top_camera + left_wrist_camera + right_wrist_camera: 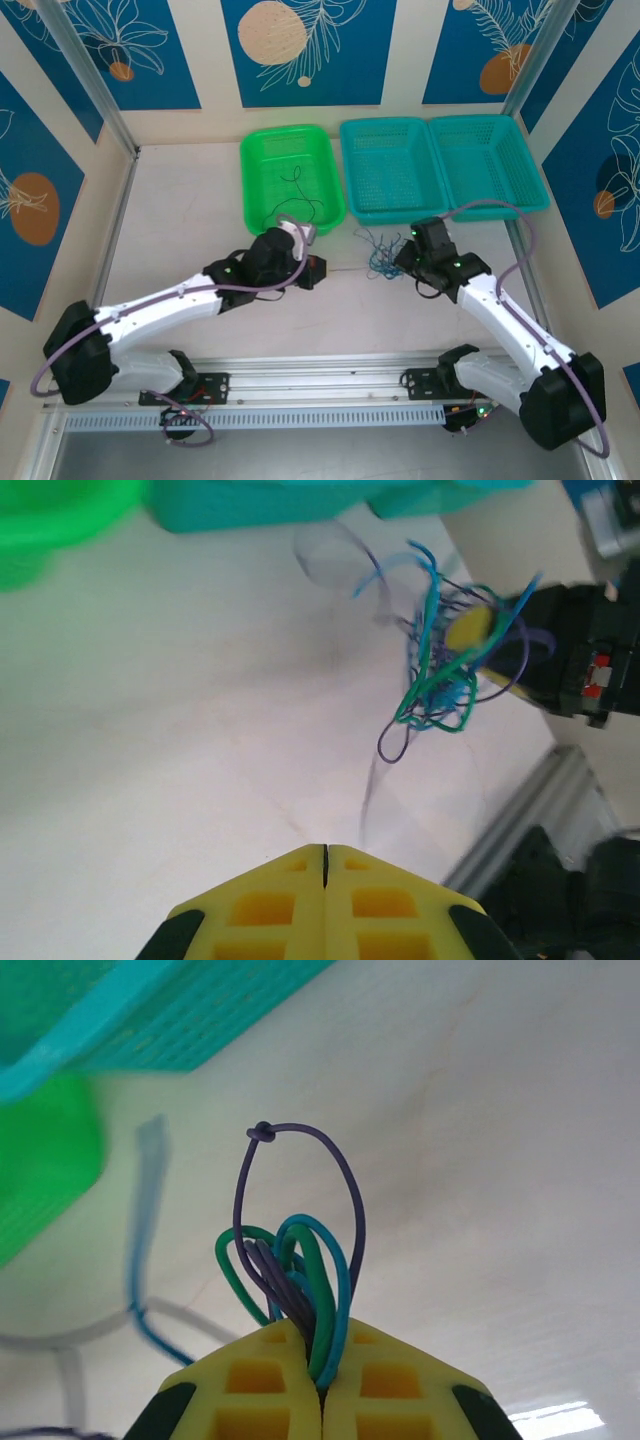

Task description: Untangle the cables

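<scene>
Two arms reach in toward each other over the bench (180, 220), with the cables (378, 256) bunched between their tips, a little right of the bench's middle and just before the near edge of the baskets.

The right gripper (404, 258) is clenched on the cables. At the right wrist, green, teal-blue and purple loops (295, 1260) rise out of the seam between its yellow fingers (400, 1400), and one tall purple loop carries a small knot at its top. From the left wrist, the same tangle (440, 670) hangs as a curly knot of blue, green and purple against the right gripper's tips; I cannot tell whether it touches the bench.

The left gripper (318, 270) sits just left of the tangle with its yellow fingers pressed flat together (325, 852). A very thin strand runs from the tangle toward those tips, too blurred to say whether it is pinched.

Along the far edge stand a green basket (258, 190) on the left and two teal baskets (352, 175) to its right. A single black strand (295, 185) lies curled inside the green basket.
</scene>
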You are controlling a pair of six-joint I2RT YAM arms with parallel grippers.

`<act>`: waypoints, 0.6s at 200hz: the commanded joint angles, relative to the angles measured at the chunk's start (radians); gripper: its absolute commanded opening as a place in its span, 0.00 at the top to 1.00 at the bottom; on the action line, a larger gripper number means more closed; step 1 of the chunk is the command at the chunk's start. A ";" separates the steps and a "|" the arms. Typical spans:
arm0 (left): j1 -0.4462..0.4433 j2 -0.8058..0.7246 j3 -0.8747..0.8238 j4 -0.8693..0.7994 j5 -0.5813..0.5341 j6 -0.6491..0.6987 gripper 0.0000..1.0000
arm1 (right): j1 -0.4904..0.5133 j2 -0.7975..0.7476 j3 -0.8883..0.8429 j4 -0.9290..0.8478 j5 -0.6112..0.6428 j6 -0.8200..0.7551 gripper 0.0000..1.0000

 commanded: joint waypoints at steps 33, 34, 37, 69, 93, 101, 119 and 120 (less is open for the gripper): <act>0.207 -0.299 -0.110 -0.208 -0.093 0.033 1.00 | -0.303 -0.057 -0.133 -0.015 -0.137 0.023 0.82; 0.209 -0.303 -0.112 -0.209 -0.093 0.034 1.00 | -0.304 -0.057 -0.134 -0.012 -0.143 0.020 0.83; 0.217 -0.315 -0.117 -0.210 -0.092 0.034 1.00 | -0.303 -0.055 -0.139 -0.001 -0.161 0.010 0.85; 0.230 -0.323 -0.198 -0.040 0.097 0.047 1.00 | -0.171 -0.017 -0.151 0.051 -0.215 0.020 0.95; 0.163 -0.224 -0.216 0.155 0.239 0.031 0.88 | -0.052 -0.005 -0.124 0.050 -0.140 0.030 0.98; 0.121 -0.192 -0.198 0.167 0.226 0.066 0.74 | -0.022 -0.004 -0.115 0.062 -0.139 0.018 0.99; 0.066 -0.125 -0.155 0.142 0.156 0.121 0.51 | 0.016 -0.004 -0.093 0.101 -0.191 -0.062 1.00; 0.065 -0.121 -0.152 0.138 0.149 0.121 0.51 | 0.017 -0.004 -0.092 0.103 -0.194 -0.067 1.00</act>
